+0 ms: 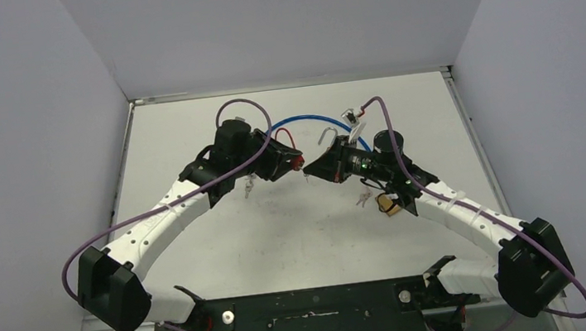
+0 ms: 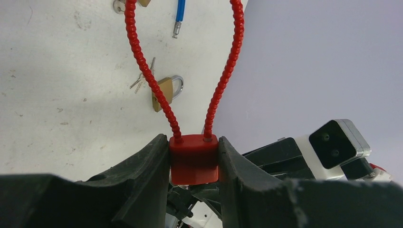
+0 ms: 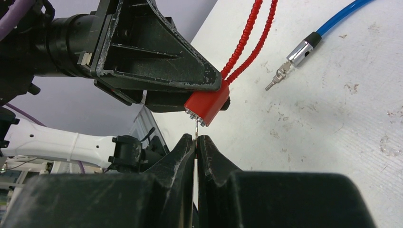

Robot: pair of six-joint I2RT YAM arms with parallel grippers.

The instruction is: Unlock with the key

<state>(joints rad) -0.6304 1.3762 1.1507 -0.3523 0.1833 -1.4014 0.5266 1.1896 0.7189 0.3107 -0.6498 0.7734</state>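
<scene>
Left gripper: clamped on the one red plastic lock body, low centre of the left wrist view.
Right gripper: pressed together on one thin metal key, its tip at the lock's bottom face.
Red beaded cable: one loop, two strands rising to the frame top.
Nearby: one brass padlock with small keys; one blue cable.
Room: the grippers meet mid-frame from above, table edges well apart.
Surface: white scuffed table, grey walls.
</scene>
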